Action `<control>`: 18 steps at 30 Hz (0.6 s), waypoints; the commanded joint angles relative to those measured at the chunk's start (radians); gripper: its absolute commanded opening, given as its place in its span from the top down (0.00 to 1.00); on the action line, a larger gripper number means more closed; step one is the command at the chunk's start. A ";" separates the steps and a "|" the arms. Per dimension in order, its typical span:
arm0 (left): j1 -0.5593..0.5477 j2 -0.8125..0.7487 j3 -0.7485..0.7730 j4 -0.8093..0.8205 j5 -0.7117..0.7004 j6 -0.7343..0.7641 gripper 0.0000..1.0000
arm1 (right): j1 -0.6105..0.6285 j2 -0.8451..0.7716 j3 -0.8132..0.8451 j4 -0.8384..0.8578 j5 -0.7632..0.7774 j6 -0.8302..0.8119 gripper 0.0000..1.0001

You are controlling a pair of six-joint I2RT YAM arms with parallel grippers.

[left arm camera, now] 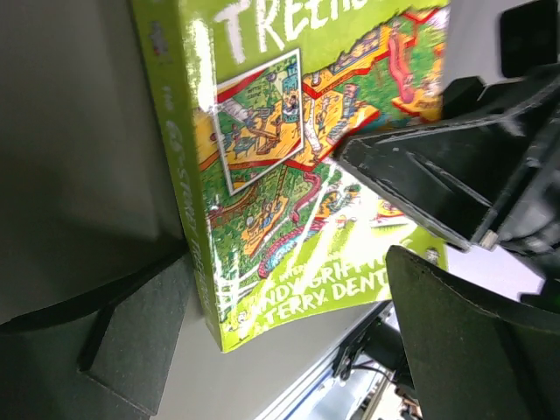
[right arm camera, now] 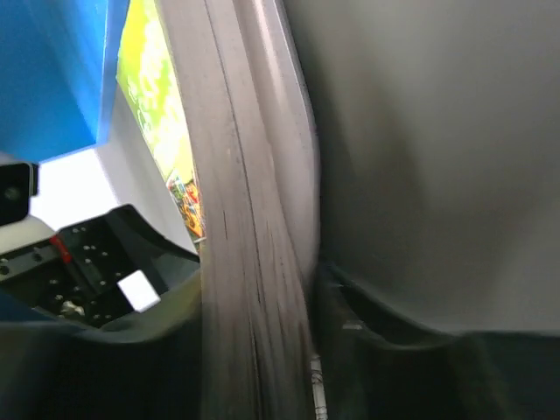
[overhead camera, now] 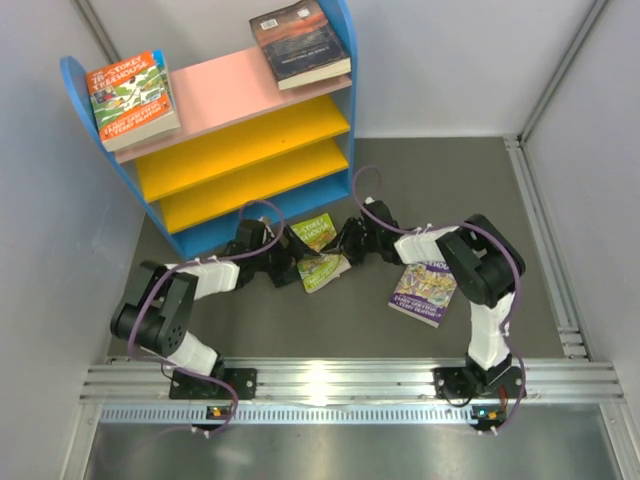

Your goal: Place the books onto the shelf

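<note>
The green book (overhead camera: pixel 322 258) is a thin paperback with a crowded cartoon cover and white lettering. It sits mid-table, just in front of the foot of the shelf (overhead camera: pixel 220 90), between the two arms. From above I cannot tell whether it lies flat on the table (overhead camera: pixel 330 330) or is tipped up. In the left wrist view its title is cut off at the top. In the right wrist view only a strip of its cover and its grey page edge show, and the page edge is blurred.

The right gripper (overhead camera: pixel 347 248) is narrowed onto the book's edge, with pages filling the gap between its fingers. The left gripper (overhead camera: pixel 288 265) stands wide open, with the book's spine and lower corner lying between its fingers (left arm camera: pixel 131 332) without touching them.

A purple book (overhead camera: pixel 424 290) lies flat toward the table's right side, near the right arm. On the shelf's pink top board are two more books: an orange-and-green book (overhead camera: pixel 132 98) at the left end and a dark book (overhead camera: pixel 300 42) at the right.
</note>
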 commanded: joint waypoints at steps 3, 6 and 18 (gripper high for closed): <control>-0.050 0.009 -0.110 0.031 -0.026 -0.035 0.01 | 0.059 -0.010 -0.084 0.036 -0.080 0.066 0.90; -0.050 -0.095 -0.090 -0.084 -0.038 -0.008 0.01 | 0.050 -0.101 -0.116 -0.015 -0.078 0.050 1.00; -0.051 -0.608 -0.171 -0.265 -0.099 -0.159 0.01 | 0.010 -0.497 -0.272 0.132 -0.100 0.356 1.00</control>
